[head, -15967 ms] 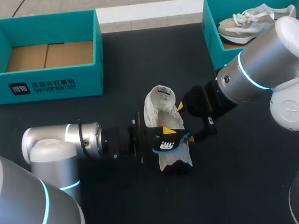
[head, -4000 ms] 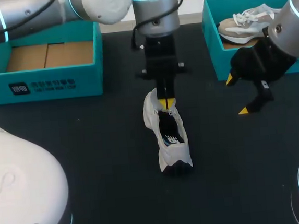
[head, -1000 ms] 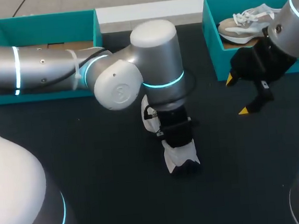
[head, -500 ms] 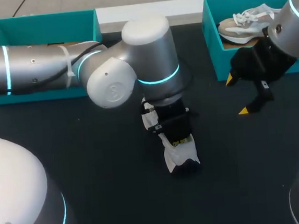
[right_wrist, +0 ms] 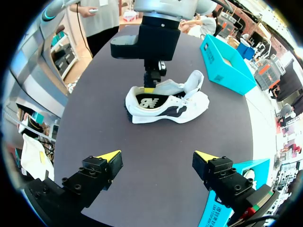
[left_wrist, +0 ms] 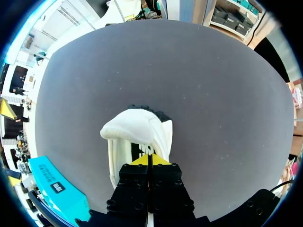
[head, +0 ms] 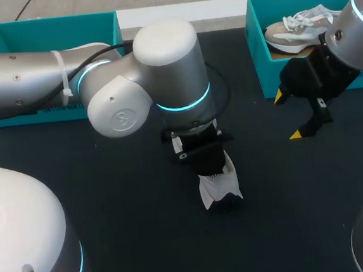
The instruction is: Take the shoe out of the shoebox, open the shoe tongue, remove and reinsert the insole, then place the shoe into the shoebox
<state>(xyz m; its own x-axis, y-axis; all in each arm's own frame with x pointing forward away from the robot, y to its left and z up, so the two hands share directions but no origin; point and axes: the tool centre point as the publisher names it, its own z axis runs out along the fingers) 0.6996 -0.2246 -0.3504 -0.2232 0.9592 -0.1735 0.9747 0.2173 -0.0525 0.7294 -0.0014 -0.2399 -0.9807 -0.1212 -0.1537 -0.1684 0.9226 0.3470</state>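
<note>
The black desk fills the scene. Near its middle a white sneaker stands on its sole, toe toward the far edge, most of it hidden from above by the left arm, which comes down on it from the left side. From the right wrist, the sneaker shows its opening spread wide and a dark insole lying inside. The left jaws are pressed together, their yellow tips down in the heel end of the opening at the insole; whether they pinch its edge I cannot tell. In the left wrist view the sneaker sits just ahead of and under those closed tips.

Toward the desk's right edge, the right arm holds its jaws wide apart above bare surface, with nothing between them.

At the far left corner sits a teal shoebox, partly behind the left arm. At the far right corner a second teal shoebox holds a tan sneaker with white laces.
</note>
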